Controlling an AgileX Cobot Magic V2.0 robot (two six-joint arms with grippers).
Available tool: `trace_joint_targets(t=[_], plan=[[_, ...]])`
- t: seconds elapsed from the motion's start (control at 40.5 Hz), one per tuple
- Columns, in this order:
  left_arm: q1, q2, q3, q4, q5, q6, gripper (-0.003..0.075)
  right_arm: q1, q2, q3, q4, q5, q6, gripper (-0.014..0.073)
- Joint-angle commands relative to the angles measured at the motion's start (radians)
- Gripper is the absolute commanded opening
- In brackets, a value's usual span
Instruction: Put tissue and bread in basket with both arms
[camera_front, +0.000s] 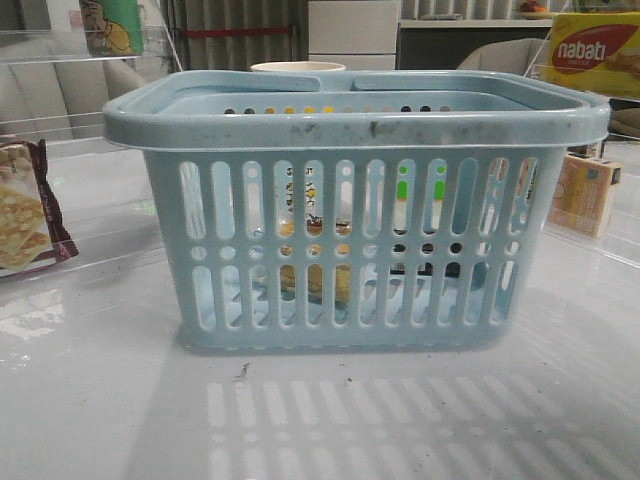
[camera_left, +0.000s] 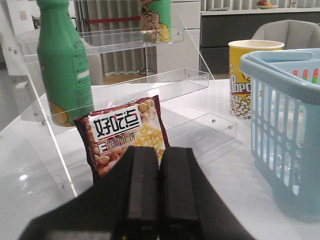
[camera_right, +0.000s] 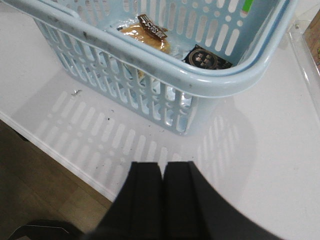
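The light blue basket (camera_front: 350, 130) stands in the middle of the white table. The right wrist view shows inside the basket (camera_right: 165, 70): the bread (camera_right: 145, 35), a golden bun in clear wrap with a dark label, and the dark tissue pack (camera_right: 207, 58) beside it on the basket floor. Through the slots in the front view the bread (camera_front: 312, 255) and the dark tissue pack (camera_front: 430, 258) show faintly. My left gripper (camera_left: 159, 150) is shut and empty, left of the basket (camera_left: 285, 100). My right gripper (camera_right: 163, 166) is shut and empty, above the table near its front edge.
A maroon-edged cracker bag (camera_left: 125, 132) leans on a clear acrylic shelf (camera_left: 150, 90) with a green bottle (camera_left: 65, 65). A yellow popcorn cup (camera_left: 245, 75) stands behind the basket. A nabati box (camera_front: 595, 50) and a tan carton (camera_front: 585, 190) are at right. The table edge (camera_right: 65, 160) drops to the floor.
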Motion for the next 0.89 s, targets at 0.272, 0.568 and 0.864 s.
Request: trace_joint_targets(t=[0.272, 0.568, 0.864], plan=[[0.090, -0.017, -0.002, 0.019, -0.092, -0.034, 0.0091, -0.006, 0.003, -0.027, -0.008, -0.062, -0.010, 0.0025], [0.090, -0.017, -0.002, 0.019, -0.108, -0.034, 0.0090, -0.006, 0.003, -0.027, -0.008, -0.062, -0.010, 0.0025], [0.090, -0.017, -0.002, 0.019, -0.108, -0.034, 0.0090, -0.006, 0.003, -0.027, -0.008, -0.062, -0.010, 0.0025]])
